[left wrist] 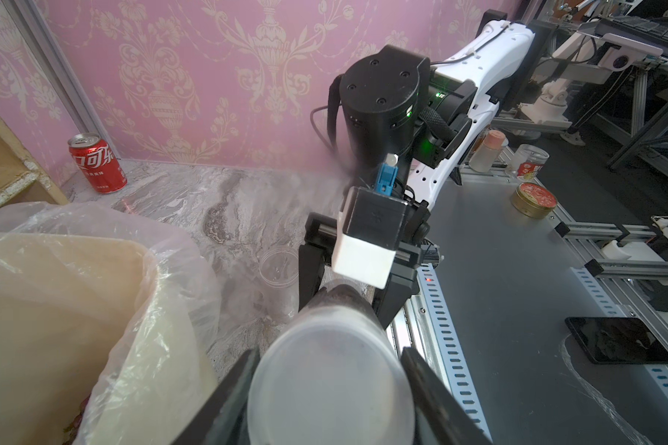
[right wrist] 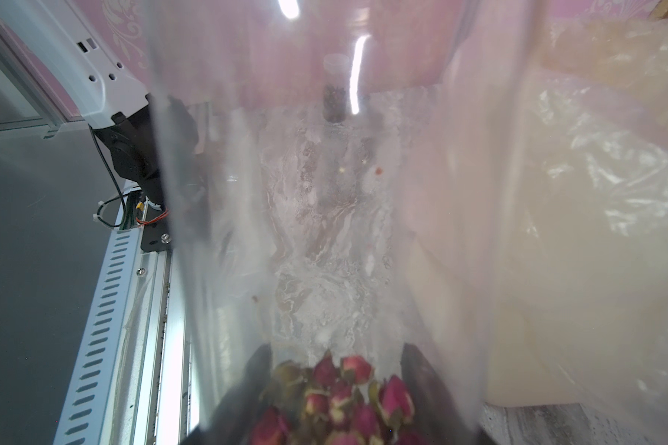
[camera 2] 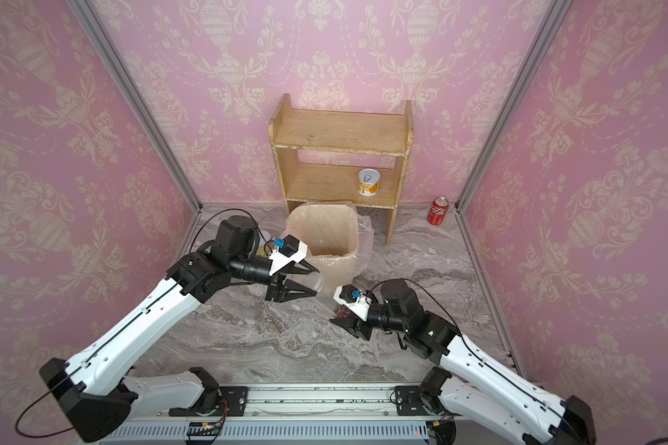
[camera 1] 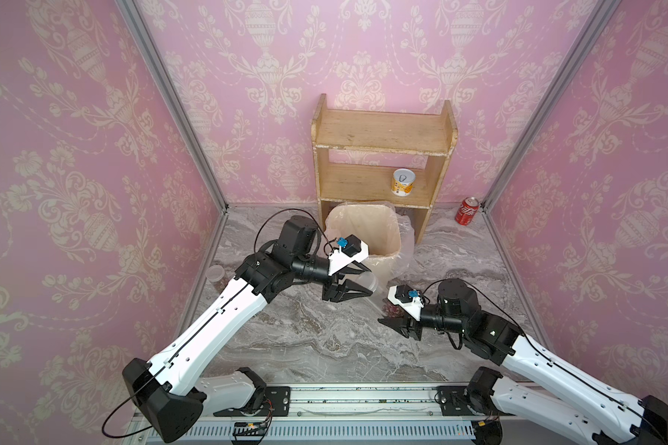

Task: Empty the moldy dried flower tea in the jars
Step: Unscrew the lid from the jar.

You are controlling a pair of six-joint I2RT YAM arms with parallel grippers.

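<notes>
The left gripper [camera 1: 365, 281] is clenched on the translucent round lid [left wrist: 330, 385], one finger pressed to each side of its rim. The right gripper [left wrist: 344, 302] grasps the body of the same clear jar [right wrist: 324, 231], which slants between the two, its lid end higher than its base. The moldy dried flower tea [right wrist: 340, 397], a heap of pinkish-red buds, sits at the base end of this jar, between the right fingers. Just beyond the left jaws stands a bin [camera 1: 392, 235] lined with a thin plastic bag, its mouth open. On the surface near the right jaws a loose clear lid [left wrist: 278, 266] lies flat. Well apart from both jaws, behind the left arm and close to the left wall, a second jar [camera 1: 215, 275] stands upright with its lid on and dark buds inside. Behind the bin a small wooden shelf [camera 1: 382, 131] stands against the back wall, with a yellow-and-white tin [camera 1: 403, 183] on its lower board. A red cola can [camera 1: 467, 211] stands in the far corner on the right gripper's side. The surface [camera 1: 324, 339] is grey-veined marble, and pink wallpaper [camera 1: 74, 154] with cream ornament covers the three walls, joined by bare metal posts.
</notes>
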